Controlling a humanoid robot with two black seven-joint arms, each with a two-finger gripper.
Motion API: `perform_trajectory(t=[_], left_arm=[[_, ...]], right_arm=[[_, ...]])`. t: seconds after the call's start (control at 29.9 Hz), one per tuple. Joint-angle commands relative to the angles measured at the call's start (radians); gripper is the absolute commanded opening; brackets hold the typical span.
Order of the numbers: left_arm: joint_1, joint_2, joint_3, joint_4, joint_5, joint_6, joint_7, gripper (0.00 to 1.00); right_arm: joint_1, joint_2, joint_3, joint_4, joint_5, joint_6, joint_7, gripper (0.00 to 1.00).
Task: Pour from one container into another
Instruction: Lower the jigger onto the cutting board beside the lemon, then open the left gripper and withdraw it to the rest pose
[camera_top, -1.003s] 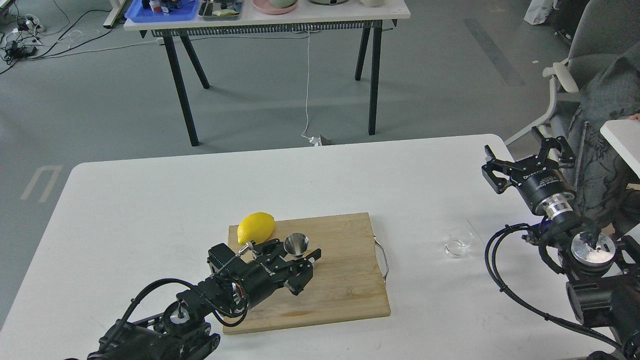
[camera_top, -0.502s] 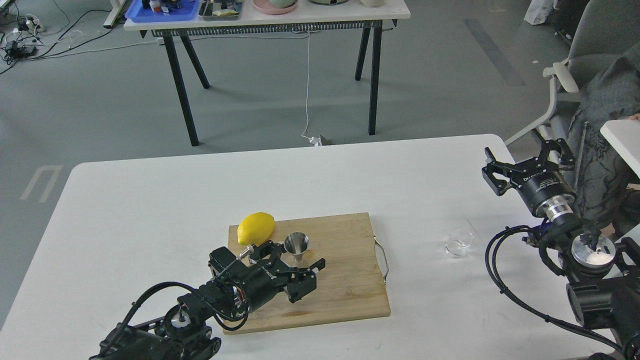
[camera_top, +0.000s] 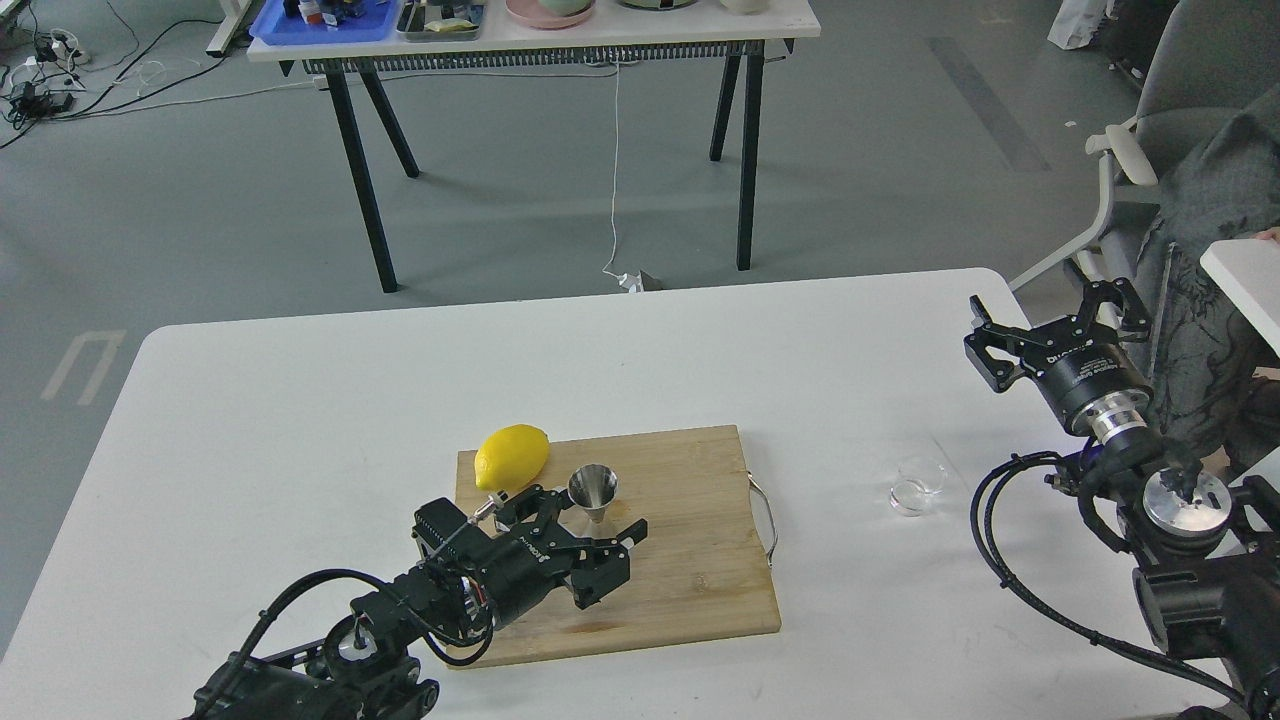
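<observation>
Risk sat with the spread-fingered left gripper flanking the upright steel jigger on the cutting board (a nudge could topple it), while the empty, splayed right gripper hovered well apart from the glass cup on the table.

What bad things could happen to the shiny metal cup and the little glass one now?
The left pincer is open right at the narrow base of the jigger, which stands upright on the cutting board. A small nudge might tip it over. The lemon lies close behind and could roll if bumped. The glass cup is clear and hard to see on the white table, so the open right pincer might knock it.
</observation>
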Motion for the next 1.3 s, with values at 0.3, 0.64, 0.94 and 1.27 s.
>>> perform_trajectory(t=[0.3,0.64,0.94,1.27], left_arm=[[0.027,0.032,-0.004,-0.024,0.0,0.0,0.0,0.93],[0.067,0.165,-0.017,-0.142,-0.008,0.0,0.0,0.93],[0.177,0.464,-0.015,-0.335,-0.14,0.0,0.0,0.93],[0.213,0.655,-0.02,-0.532,-0.463,0.0,0.0,0.93]], right_arm=[[0.0,0.0,0.0,0.0,0.0,0.0,0.0,0.99],[-0.002,0.0,0.0,0.0,0.0,0.0,0.0,0.99],[-0.002,0.002,0.0,0.002,0.0,0.0,0.0,0.99],[0.003,0.005,0.0,0.003,0.0,0.0,0.0,0.99]])
